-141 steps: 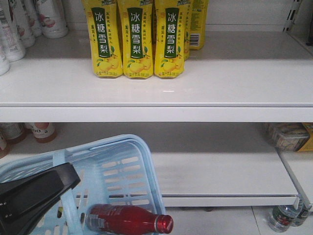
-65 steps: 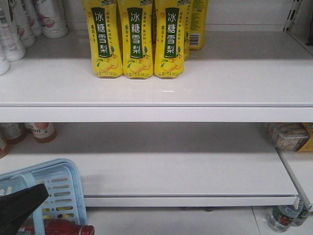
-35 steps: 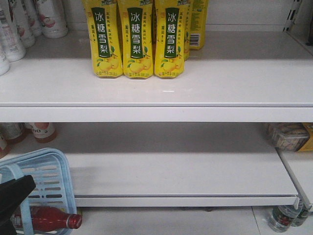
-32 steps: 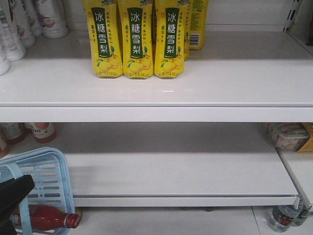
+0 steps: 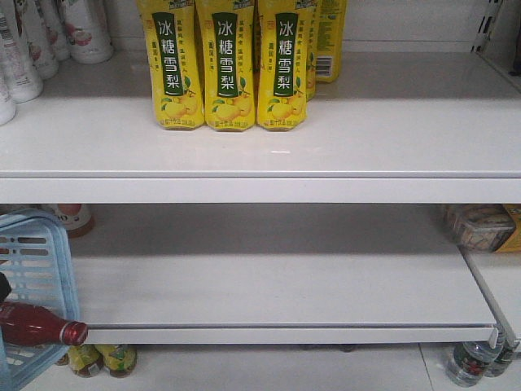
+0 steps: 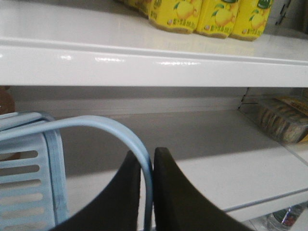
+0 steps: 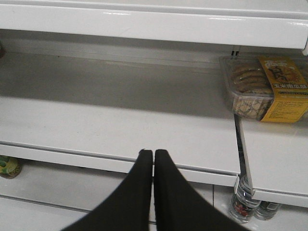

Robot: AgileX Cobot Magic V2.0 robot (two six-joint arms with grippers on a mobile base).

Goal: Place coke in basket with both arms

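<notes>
Here, white shelves (image 5: pixel 269 147) fill the scene, the upper one carrying a row of yellow drink bottles (image 5: pixel 228 65) with green labels, with white bottles (image 5: pixel 32 41) at its far left. The lower shelf (image 5: pixel 277 285) lies mostly bare; a clear tray of biscuits (image 7: pixel 262 89) with a yellow label sits on its right end.

At the front view's left edge, the light blue basket (image 5: pixel 37 269) hangs in front of the lower shelf, only its right portion in frame. The coke (image 5: pixel 37 326) lies on its side in the basket, neck and red cap pointing right and poking past the basket's side wall. A sliver of black at the very edge, just above the bottle, cannot be identified.

In the left wrist view, the left gripper (image 6: pixel 147 180) is clenched on the handle (image 6: pixel 96 126), the flat blue strap passing between the two black jaws and arching away to the left toward the basket's slotted wall.

In the right wrist view, the right gripper (image 7: pixel 153 161) holds nothing, its jaws pressed together tip to tip, in front of the lower shelf's edge.

Small bottles (image 5: pixel 102 358) stand on the floor under the lower shelf on the left, and others (image 5: pixel 472 362) stand on the floor at the right.
</notes>
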